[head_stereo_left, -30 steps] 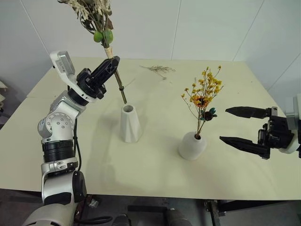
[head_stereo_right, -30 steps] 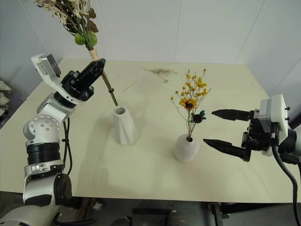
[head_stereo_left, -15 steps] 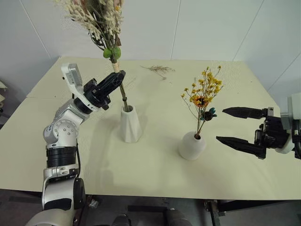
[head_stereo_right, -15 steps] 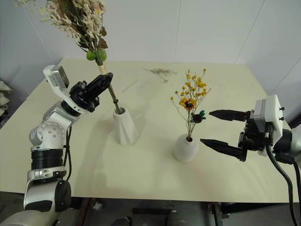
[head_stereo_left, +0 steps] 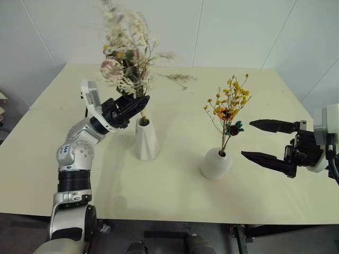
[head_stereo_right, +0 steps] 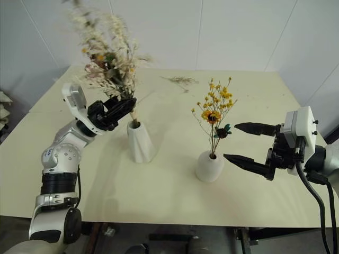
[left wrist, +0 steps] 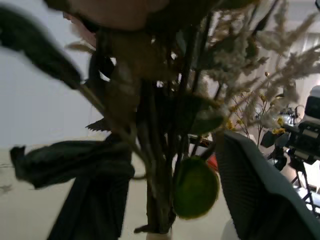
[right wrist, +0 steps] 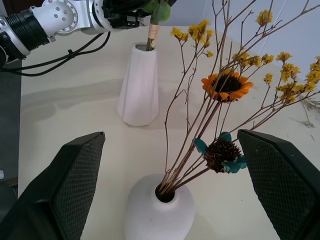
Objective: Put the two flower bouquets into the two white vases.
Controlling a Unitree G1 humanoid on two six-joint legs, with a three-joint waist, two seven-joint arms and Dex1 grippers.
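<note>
Dried bouquet [head_stereo_left: 126, 58] in tall vase [head_stereo_left: 146, 138]; left hand [head_stereo_left: 139, 106] beside rim.

You are looking at a big cream table [head_stereo_left: 175, 201] set against a white wall. 3 things sit right on it. The tall twisted white vase [head_stereo_left: 146, 139] stands a bit left of the middle. The round white vase [head_stereo_left: 216, 163] stands to its right, closer to the front edge, apart from it. Far back, near the wall, a small dry brown sprig [head_stereo_left: 178, 78] lies flat on the top, well away from both vases.
</note>
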